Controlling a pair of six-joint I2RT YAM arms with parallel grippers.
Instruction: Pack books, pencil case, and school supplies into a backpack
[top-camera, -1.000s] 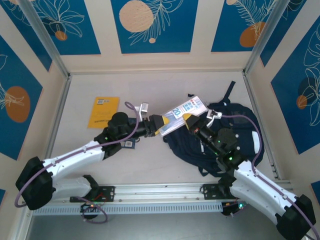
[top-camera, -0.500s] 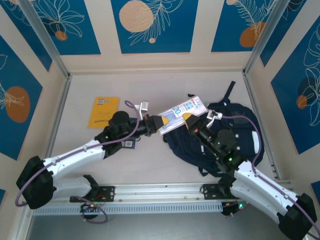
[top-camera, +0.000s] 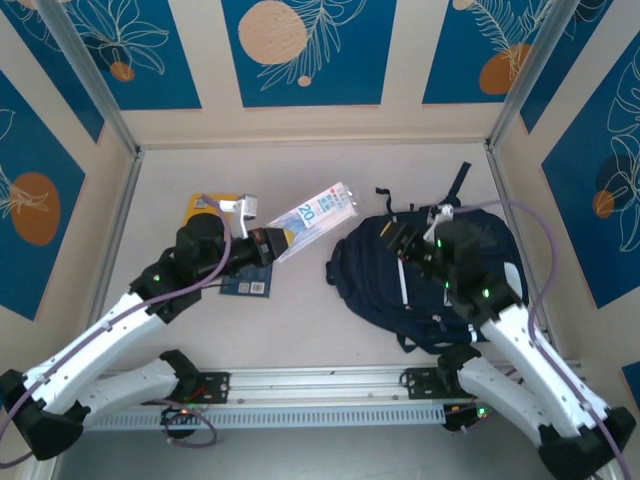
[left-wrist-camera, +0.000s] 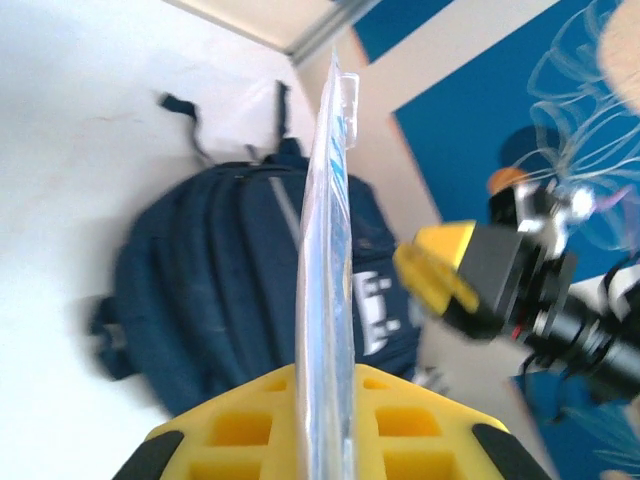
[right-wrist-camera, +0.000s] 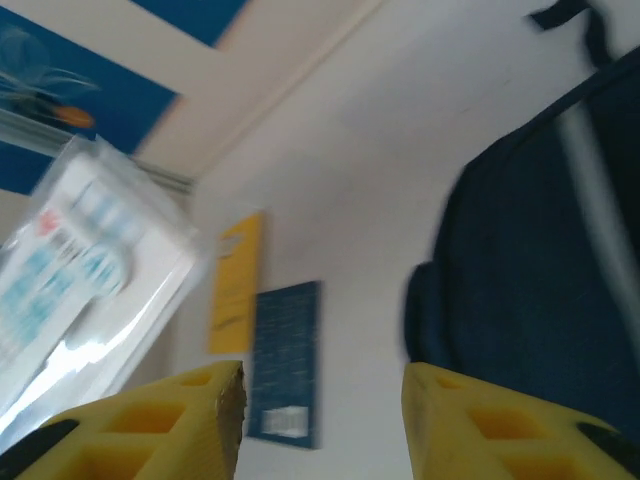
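One thin, shiny blue-white packet (top-camera: 315, 212) is pinched between the left gripper's (top-camera: 277, 243) yellow fingers (left-wrist-camera: 240, 430); the right gripper's (right-wrist-camera: 322, 390) fingers are apart.

Clearance: open lane mid-table, right side blocked.
Bare table (top-camera: 310, 300) between the navy book (top-camera: 247, 286) and the backpack (top-camera: 420, 300) is free, so is the far strip along the back wall (top-camera: 300, 125). The backpack fills most of the right half, close to the right-hand frame. The pale blue-white packet (top-camera: 315, 212), pinched in the left gripper (top-camera: 274, 243), juts out over the table toward the backpack with a clear gap between them. The right gripper (right-wrist-camera: 320, 400), jaws apart and empty, hangs over the backpack's far-left part. The yellow book (top-camera: 203, 203) and navy book lie flat, low, partly under the left arm (top-camera: 150, 300).
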